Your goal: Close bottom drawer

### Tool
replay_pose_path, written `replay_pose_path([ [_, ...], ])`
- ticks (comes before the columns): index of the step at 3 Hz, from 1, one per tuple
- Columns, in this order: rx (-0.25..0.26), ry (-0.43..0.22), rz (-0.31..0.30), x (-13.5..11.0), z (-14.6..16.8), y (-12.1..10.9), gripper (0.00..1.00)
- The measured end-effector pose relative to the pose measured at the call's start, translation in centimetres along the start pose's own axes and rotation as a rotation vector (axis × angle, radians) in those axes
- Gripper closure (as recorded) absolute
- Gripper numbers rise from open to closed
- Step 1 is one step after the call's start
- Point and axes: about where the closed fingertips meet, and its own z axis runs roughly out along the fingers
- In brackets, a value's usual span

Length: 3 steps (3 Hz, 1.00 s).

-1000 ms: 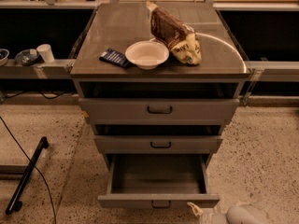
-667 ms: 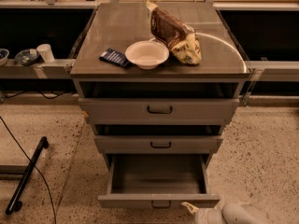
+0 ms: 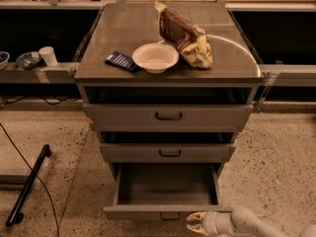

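The bottom drawer (image 3: 168, 212) of the grey cabinet is pulled far out, its plain grey tray open and empty, its flat front with a small black handle near the lower edge of the view. My gripper (image 3: 196, 222) sits at the bottom edge, just right of the handle and just in front of the drawer front, pointing left. The two drawers above, top (image 3: 169, 116) and middle (image 3: 170, 153), are pushed in.
On the cabinet top stand a white bowl (image 3: 155, 58), a brown and yellow snack bag (image 3: 185, 36) and a dark blue packet (image 3: 119, 60). A black bar and cable (image 3: 28, 184) lie on the speckled floor at left. A shelf at left holds a cup (image 3: 48, 56).
My gripper has moved left along the drawer front, closer to the handle. The drawer has not visibly moved.
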Motion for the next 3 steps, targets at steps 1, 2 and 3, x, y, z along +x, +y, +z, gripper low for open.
replay_pose_path([
  [1,0.034,-0.029,0.016,-0.57,0.59,-1.86,0.89],
  [2,0.044,-0.034,0.02,-0.63,0.7,-2.13,1.0],
  [3,0.044,-0.034,0.02,-0.63,0.7,-2.12,0.81],
])
